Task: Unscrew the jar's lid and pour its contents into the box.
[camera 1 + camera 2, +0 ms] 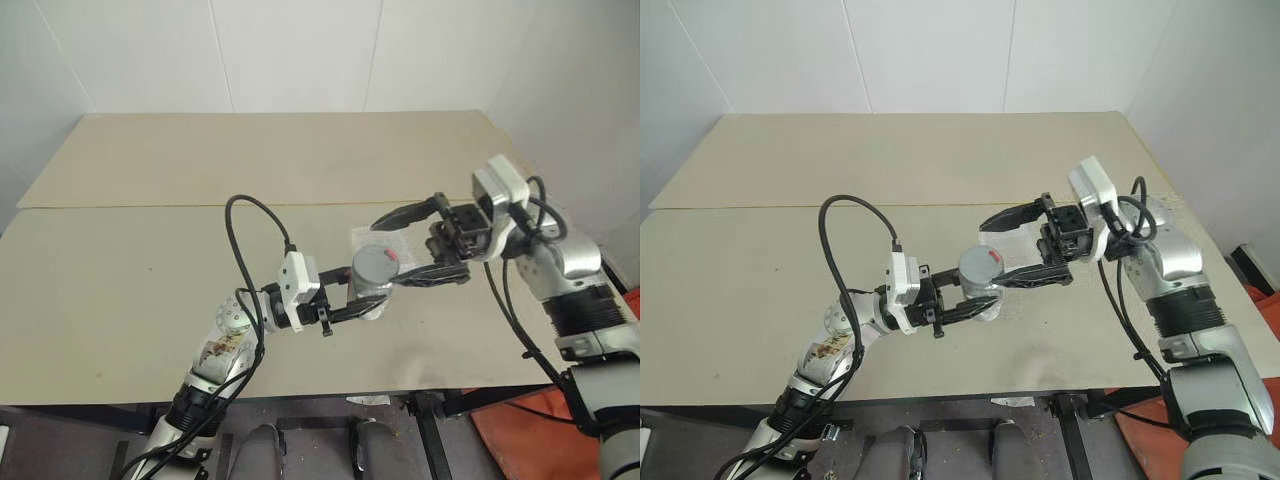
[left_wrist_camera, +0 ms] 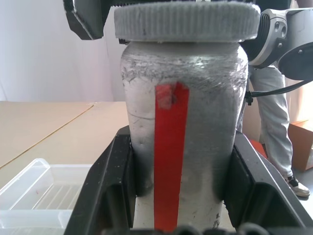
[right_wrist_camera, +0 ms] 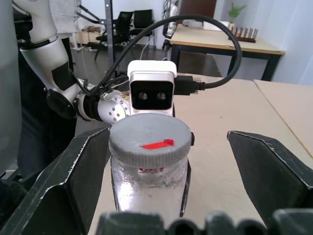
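My left gripper (image 1: 372, 298) is shut on the jar (image 2: 181, 147), a small clear jar with a red stripe, and holds it upright above the table. The grey ribbed lid (image 3: 149, 138), marked with a red strip, sits on the jar. My right gripper (image 3: 166, 136) is open, with its fingers (image 3: 68, 181) standing on either side of the lid and apart from it. The box (image 2: 29, 186), a shallow translucent tray, lies on the table just behind the jar. I cannot make out the contents through the frosted wall.
The tan table (image 1: 150, 280) has a seam across its middle and free surface to the left and far side. Its near edge runs just below the arms. A person's legs (image 2: 274, 127) stand beyond the table's right side. An orange object (image 1: 520, 430) lies on the floor.
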You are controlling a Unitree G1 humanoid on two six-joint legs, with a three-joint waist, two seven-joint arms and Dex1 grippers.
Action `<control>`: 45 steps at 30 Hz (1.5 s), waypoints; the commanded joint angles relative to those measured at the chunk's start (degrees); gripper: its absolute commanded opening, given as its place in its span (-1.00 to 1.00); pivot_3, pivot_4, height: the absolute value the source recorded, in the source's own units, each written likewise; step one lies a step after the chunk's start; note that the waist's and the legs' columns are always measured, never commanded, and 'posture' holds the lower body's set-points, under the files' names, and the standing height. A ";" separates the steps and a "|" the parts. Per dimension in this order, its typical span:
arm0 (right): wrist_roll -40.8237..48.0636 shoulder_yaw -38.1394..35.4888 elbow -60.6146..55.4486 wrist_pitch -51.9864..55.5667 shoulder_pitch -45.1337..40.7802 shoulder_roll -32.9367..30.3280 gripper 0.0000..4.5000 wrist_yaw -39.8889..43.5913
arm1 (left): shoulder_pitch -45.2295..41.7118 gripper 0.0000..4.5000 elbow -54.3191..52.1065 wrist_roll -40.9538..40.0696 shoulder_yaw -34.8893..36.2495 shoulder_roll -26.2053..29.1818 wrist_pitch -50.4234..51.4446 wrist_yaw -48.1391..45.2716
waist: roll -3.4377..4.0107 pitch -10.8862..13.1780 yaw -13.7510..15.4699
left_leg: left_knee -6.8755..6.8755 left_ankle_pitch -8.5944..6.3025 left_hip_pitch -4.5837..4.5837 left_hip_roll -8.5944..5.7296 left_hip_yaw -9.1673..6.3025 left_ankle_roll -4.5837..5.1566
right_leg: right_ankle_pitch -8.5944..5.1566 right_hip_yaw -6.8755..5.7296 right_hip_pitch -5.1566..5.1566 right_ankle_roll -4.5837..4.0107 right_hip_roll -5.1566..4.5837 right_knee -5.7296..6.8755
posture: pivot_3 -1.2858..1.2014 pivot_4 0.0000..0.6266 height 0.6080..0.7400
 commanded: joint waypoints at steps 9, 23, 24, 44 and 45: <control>-0.52 -13.77 -21.74 6.02 10.41 -2.32 0.98 -12.72 | -1.63 -0.14 2.03 0.66 1.11 -0.17 -2.14 -0.36 | 0.00 0.00 -0.01 | -0.02 0.00 -0.03 0.00 -0.02 0.00 | -0.02 0.00 -0.01 0.03 0.00 -0.02 | 0.03 -0.52 1.00; -12.33 -10.38 -39.82 8.20 21.98 7.73 1.00 -35.45 | -2.13 -0.14 2.67 1.94 0.62 -0.09 -1.18 0.31 | 0.00 0.00 0.02 | 0.11 0.00 -0.01 -0.02 0.00 0.00 | -0.16 0.03 0.01 0.31 -0.01 0.06 | 0.03 -0.52 1.00; -12.65 -10.19 -39.80 8.26 22.08 7.96 1.00 -35.54 | -2.15 -0.14 2.80 2.01 0.70 -0.14 -1.48 0.27 | 0.00 0.00 0.03 | 0.10 0.00 0.00 -0.02 -0.01 0.00 | -0.16 0.03 0.01 0.31 0.00 0.06 | 0.03 -0.52 1.00; -14.01 -13.15 -36.17 7.73 23.66 7.27 1.00 -33.89 | -0.80 -0.14 2.99 1.48 1.82 0.02 -2.87 0.43 | 0.01 0.00 0.02 | 0.09 0.00 -0.01 -0.02 -0.01 0.00 | -0.13 0.03 0.01 0.25 0.01 0.04 | 0.03 -0.52 1.00; -14.31 -13.53 -36.17 7.14 24.09 6.91 1.00 -33.66 | -0.78 -0.14 3.10 1.46 1.93 0.10 -2.97 0.39 | 0.00 0.00 0.02 | 0.08 0.00 -0.01 -0.01 -0.01 0.00 | -0.13 0.03 0.01 0.25 0.01 0.03 | 0.03 -0.52 1.00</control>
